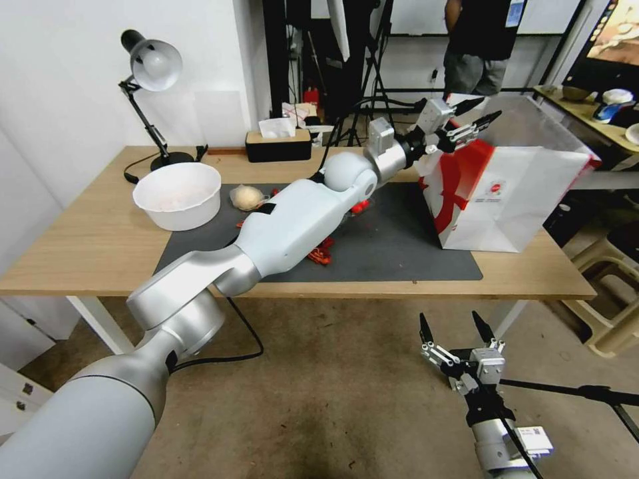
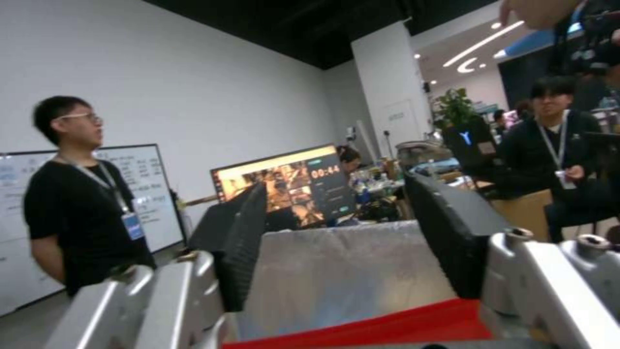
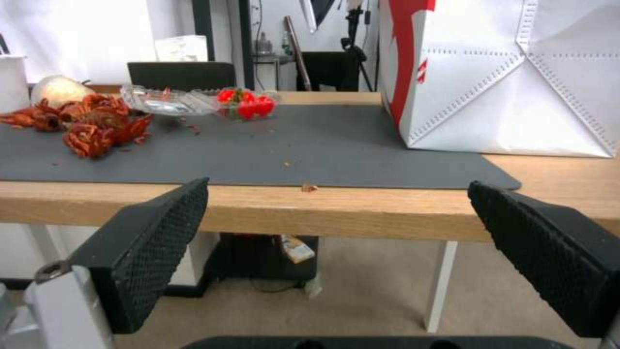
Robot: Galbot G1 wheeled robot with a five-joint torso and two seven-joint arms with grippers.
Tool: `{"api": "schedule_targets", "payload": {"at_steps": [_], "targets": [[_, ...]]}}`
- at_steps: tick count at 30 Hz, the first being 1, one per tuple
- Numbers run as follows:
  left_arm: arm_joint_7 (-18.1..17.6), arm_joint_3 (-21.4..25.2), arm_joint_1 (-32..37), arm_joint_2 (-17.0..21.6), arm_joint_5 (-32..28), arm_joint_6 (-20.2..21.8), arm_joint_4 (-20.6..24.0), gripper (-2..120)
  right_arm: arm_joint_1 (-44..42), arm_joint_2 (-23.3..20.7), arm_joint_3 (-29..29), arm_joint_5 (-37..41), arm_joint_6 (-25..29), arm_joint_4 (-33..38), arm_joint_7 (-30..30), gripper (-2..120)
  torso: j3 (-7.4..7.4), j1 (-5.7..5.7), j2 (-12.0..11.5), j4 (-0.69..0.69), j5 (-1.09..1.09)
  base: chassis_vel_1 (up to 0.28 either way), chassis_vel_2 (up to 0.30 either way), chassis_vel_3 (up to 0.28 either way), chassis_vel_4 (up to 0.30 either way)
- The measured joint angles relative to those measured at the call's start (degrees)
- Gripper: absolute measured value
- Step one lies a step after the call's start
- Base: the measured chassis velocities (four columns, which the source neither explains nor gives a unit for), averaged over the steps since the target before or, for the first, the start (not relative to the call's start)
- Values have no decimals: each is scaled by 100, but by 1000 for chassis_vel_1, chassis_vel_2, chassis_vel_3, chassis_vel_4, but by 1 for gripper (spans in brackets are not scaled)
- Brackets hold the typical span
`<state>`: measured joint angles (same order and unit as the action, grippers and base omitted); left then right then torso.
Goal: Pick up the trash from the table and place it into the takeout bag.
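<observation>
head view: boxy white-red takeout bag (image 1: 512,193)

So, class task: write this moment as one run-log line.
left gripper: open, above takeout bag mouth | right gripper: open, low before table | red leftovers: on mat

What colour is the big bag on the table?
The takeout bag is white with red sides and a small red logo, clearest in the head view.

Even indoor light, blurred wrist views
</observation>
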<state>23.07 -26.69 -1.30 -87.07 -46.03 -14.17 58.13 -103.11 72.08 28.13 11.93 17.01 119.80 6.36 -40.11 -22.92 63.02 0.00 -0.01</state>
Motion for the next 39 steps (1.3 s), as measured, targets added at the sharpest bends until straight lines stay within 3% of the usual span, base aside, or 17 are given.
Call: {"api": "schedule_targets", "payload": {"at_steps": [3,4,5,8,9,13,14,15,23,26,27,30,35,39], "targets": [[-265,32,64,176,56,22,151,74,9,2,-15,-5,-14,-2,-2,100,0,0,0,-1,0,0,0,0,0],[-265,32,64,176,56,22,151,74,9,2,-15,-5,-14,-2,-2,100,0,0,0,-1,0,0,0,0,0],[-478,44,107,253,98,91,258,77,9,3,-20,-8,-16,-4,-2,100,0,0,0,-1,0,0,0,0,0],[-1643,122,351,597,297,665,797,93,10,-1,-27,-23,-19,-16,-1,100,0,0,0,1,-1,0,0,0,0],[-1643,122,351,597,297,665,797,93,10,-1,-27,-23,-19,-16,-1,100,0,0,0,1,-1,0,0,0,0],[-2861,301,670,868,514,1446,1347,99,12,-20,-31,-27,-20,-34,2,100,0,0,0,1,-1,0,0,0,0],[-2861,301,670,868,514,1446,1347,99,12,-20,-31,-27,-20,-34,2,100,0,0,0,1,-1,0,0,0,0],[-3172,351,739,911,558,1652,1461,100,16,-26,-31,-27,-22,-41,4,100,0,0,0,-1,-1,0,0,0,0],[-3880,434,879,1005,656,2079,1735,100,25,-34,-33,-27,-34,-47,7,100,0,0,0,1,-1,0,0,0,0],[-4439,492,1093,1138,868,2359,2062,100,44,-36,-44,-28,-49,-50,8,100,0,0,0,-1,0,0,0,0,0],[-4439,492,1093,1138,868,2359,2062,100,44,-36,-44,-28,-49,-50,8,100,0,0,0,-1,0,0,0,0,0],[-4901,567,1419,1314,1212,2529,2435,100,62,-17,-67,-37,-62,-65,8,100,0,0,0,0,0,0,0,0,0],[-5324,888,1957,1595,1261,2542,2922,100,62,4,-89,-45,-69,-78,8,100,0,0,0,-1,0,0,0,0,0],[-5394,1230,2566,1869,1338,2515,3338,100,57,9,-91,-49,-71,-79,8,100,1,0,0,0,0,0,0,0,0]]}}
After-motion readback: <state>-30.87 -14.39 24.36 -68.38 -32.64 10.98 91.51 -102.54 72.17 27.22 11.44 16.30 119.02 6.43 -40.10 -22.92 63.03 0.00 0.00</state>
